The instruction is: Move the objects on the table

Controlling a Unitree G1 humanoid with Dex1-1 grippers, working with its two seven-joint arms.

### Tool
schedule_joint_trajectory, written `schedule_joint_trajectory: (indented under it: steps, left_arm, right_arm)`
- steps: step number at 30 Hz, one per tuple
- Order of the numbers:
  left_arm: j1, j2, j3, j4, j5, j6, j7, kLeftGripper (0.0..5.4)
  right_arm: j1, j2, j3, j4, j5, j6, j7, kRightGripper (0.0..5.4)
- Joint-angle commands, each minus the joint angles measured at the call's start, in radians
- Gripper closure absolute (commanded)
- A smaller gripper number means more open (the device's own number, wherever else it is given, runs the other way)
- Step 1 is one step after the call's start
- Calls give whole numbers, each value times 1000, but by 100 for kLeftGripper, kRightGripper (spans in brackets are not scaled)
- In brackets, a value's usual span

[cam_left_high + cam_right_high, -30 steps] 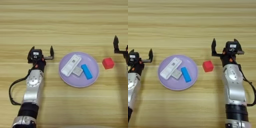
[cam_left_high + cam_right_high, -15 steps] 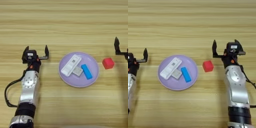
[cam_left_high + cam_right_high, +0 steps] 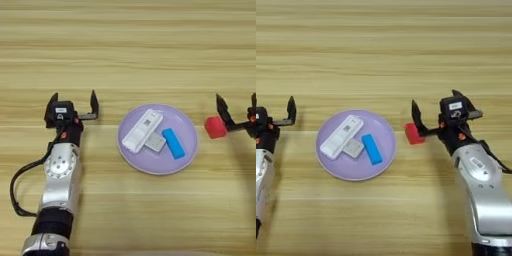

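while the table (image 3: 128, 45) fills both views with pale planks, the two arms reach up over it from the near edge, the left arm's silver forearm slanting slightly and the right arm's bending in from the right. the left gripper (image 3: 71, 106) stands with its two black fingers spread wide and nothing between them, well apart from the plate (image 3: 186, 148) that lies off to their right. the right gripper (image 3: 443, 113) is also released, one finger (image 3: 415, 115) well above the cube (image 3: 414, 135) and hiding part of it, the other out to the right; the cube lies below that finger, not clamped.

on the plate, between the two grippers, the white bar (image 3: 142, 130) lies slanted, the grey rectangle (image 3: 155, 142) tucked against its lower right side, the blue block (image 3: 173, 143) just right of that. the cube sits on the bare wood just right of the plate.

the left eye view shows the whole left gripper but only the one finger and a sliver of the right; the right eye view shows the right gripper whole and cuts the left to a single finger at the edge.

since a second ago the right gripper has swung left toward the cube, and the left gripper has drawn further from the plate. the things on the plate lie as before.
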Motion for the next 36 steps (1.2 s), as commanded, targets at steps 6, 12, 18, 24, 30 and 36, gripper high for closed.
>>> schedule_joint_trajectory:
  steps: [6, 12, 18, 24, 30, 36]
  left_arm:
    - [7, -12, -3, -12, 15, 17, 16, 2]
    - [2, -5, 0, 2, 18, 17, 13, 2]
    - [-6, 4, 7, 29, 20, 15, 13, 2]
    - [-14, 12, 9, 52, 19, 6, 14, 2]
    - [-16, 19, 14, 58, 15, 0, 11, 2]
    - [-15, 22, 19, 56, 13, 1, 6, 2]
  right_arm:
    - [23, -44, 100, -117, 5, 161, 61, 0]
    - [21, -52, 173, -138, -3, 217, 85, 0]
    - [16, -50, 228, -113, -20, 225, 83, 0]
    - [-5, -40, 310, -80, -53, 224, 88, 0]
    - [-20, -54, 392, -31, -105, 205, 103, 0]
    - [-22, -63, 427, -10, -139, 205, 115, 0]
